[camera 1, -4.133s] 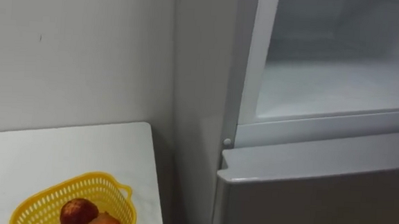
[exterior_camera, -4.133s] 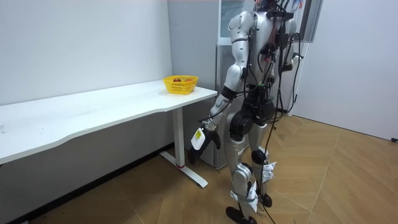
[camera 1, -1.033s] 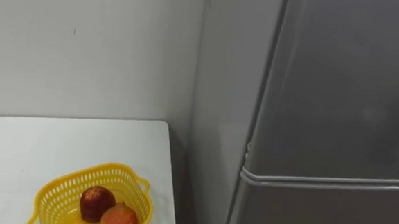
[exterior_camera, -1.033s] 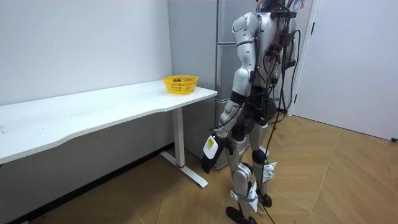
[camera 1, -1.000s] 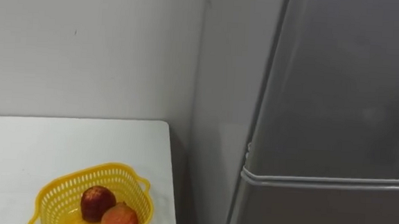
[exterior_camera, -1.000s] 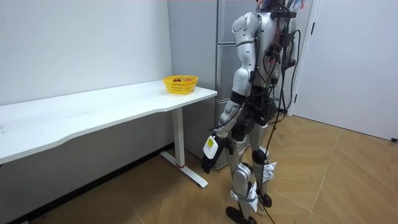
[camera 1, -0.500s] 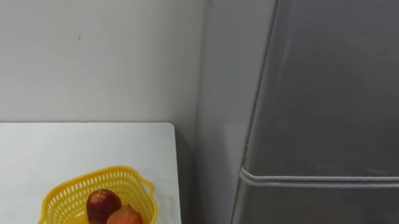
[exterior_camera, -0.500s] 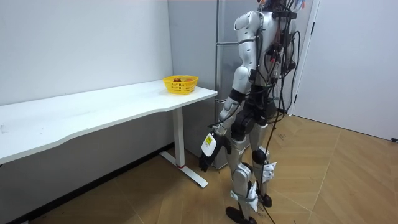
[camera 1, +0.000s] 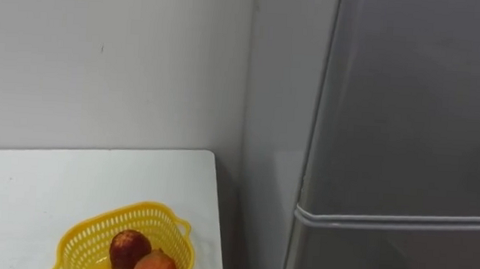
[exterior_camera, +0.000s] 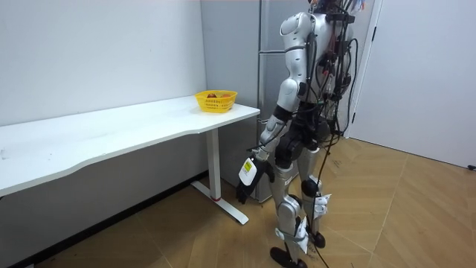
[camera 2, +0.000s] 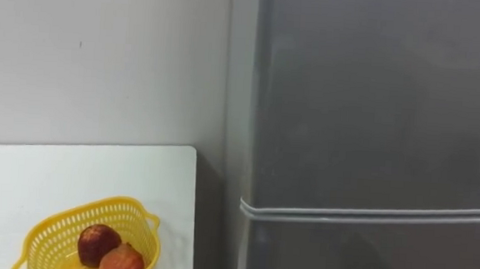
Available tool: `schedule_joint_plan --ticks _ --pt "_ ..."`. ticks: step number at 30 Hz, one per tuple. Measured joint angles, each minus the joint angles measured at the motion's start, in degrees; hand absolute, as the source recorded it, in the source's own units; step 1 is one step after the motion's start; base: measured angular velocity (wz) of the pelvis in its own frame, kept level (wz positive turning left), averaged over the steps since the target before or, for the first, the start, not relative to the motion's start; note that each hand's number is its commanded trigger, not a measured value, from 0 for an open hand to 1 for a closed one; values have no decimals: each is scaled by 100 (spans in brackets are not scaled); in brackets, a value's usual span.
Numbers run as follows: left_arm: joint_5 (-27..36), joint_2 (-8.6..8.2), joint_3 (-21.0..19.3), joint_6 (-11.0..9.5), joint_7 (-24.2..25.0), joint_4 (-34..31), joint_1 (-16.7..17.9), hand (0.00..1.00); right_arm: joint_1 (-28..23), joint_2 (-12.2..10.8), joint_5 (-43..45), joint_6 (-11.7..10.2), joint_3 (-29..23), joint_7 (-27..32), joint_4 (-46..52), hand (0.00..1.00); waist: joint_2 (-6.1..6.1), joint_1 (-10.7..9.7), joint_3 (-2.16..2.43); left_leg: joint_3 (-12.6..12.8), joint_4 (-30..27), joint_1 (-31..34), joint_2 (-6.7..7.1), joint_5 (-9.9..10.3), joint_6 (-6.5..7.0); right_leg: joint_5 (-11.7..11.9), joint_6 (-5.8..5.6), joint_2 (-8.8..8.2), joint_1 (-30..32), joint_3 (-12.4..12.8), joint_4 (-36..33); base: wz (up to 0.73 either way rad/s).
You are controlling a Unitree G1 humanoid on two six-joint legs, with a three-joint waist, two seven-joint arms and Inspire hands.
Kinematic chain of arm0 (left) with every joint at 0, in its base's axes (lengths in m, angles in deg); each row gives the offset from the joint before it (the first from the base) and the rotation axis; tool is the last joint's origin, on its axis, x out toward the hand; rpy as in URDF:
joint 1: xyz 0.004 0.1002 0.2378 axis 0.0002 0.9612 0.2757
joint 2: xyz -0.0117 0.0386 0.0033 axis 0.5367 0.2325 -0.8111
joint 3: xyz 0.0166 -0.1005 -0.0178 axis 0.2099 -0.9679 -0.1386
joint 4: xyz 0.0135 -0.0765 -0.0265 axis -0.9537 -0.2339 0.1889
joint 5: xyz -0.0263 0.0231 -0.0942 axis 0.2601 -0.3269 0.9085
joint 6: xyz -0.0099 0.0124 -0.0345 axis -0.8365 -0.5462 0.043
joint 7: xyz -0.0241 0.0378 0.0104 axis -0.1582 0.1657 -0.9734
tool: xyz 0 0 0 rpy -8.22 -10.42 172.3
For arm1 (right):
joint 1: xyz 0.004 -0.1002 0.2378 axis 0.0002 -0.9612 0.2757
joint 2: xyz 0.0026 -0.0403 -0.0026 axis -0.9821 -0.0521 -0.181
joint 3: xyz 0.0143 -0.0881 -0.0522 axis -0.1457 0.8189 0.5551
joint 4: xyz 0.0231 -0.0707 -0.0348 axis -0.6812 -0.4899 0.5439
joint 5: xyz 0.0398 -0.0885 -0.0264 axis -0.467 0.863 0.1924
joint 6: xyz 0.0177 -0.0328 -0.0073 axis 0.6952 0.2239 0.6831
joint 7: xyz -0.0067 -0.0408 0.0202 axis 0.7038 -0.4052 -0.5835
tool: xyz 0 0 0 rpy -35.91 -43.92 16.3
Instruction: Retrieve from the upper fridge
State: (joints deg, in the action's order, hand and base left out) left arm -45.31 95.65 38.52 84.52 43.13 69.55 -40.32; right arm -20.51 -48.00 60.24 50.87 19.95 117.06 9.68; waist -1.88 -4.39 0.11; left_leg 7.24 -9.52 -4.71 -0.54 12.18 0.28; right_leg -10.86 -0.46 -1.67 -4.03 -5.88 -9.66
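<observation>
Well, fridge door (camera 1: 417,104) at 3 o'clock shut; left hand (exterior_camera: 245,186) hangs low, grip open. Your upswing may clip the table (camera 1: 53,181), jolting basket (camera 1: 92,226) at 7.

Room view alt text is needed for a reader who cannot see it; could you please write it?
A humanoid robot stands facing a grey fridge with its doors shut, its left hand hanging low at its side. On the room view's left, a long white table carries a yellow basket at its end nearest the fridge.
</observation>
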Motion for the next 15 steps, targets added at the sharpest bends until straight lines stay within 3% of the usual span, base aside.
schedule_joint_plan --ticks 4,7,15 --pt "2 0 -5 -18 -2 33 -9 0 158 6 525 10 53 -349 -540 0 -4 13 -9 -1 5 -13 0 0 0 1 -1 2 -43 17 4 0" --pt "-6 -10 -23 -18 -2 44 7 0 158 5 698 20 173 -567 -889 0 -9 45 -44 -4 15 -98 0 1 1 1 -1 1 -97 11 38 0" --pt "-138 -10 -90 -11 7 114 7 0 142 -39 898 29 430 -1020 -1488 0 17 184 -36 -163 13 -93 6 3 3 3 -2 4 -157 -81 102 6"
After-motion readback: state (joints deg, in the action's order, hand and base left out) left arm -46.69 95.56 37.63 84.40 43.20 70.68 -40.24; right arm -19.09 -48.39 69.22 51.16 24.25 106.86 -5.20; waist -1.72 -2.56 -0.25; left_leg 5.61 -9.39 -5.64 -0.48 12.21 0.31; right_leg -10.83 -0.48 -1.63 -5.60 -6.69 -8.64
